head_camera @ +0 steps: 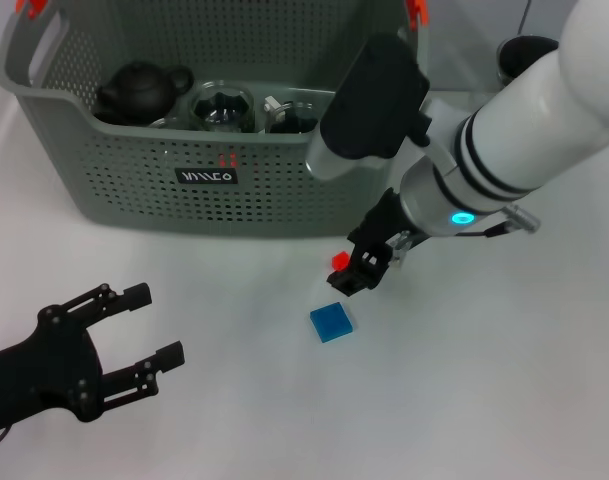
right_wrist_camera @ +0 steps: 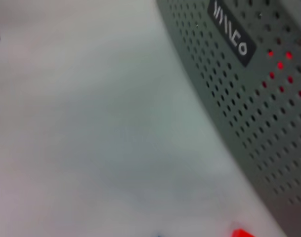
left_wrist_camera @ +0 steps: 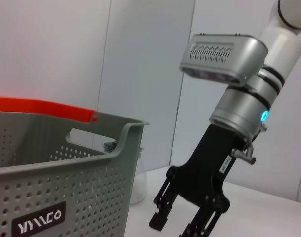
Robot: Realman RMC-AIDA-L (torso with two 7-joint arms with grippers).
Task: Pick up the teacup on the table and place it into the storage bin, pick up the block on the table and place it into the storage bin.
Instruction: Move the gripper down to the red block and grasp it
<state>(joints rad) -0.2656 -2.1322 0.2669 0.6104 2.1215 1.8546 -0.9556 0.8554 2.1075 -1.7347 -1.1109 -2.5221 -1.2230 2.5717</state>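
Storage bin [head_camera: 134,180], the grey perforated basket with a black label and orange clips at its handles, stands at the far side of the white table [head_camera: 504,400], and through its open top the head view shows a dark teapot [head_camera: 139,88] at its left end, then a glass pitcher with a black lid [head_camera: 222,108] and another small dark item beside it. Left gripper [head_camera: 149,330] rests low over the near left of the table, well apart from the bin, its black fingers spread wide and holding nothing. Toward the middle, a blue block [head_camera: 332,322] lies flat on the table in front of the bin, and a small red block [head_camera: 340,259] sits just beyond it, nearer the bin wall. Right gripper [head_camera: 356,280] hangs just above and beside the blue block, close to the red one, fingers pointing down; the left wrist view shows them parted with nothing between them
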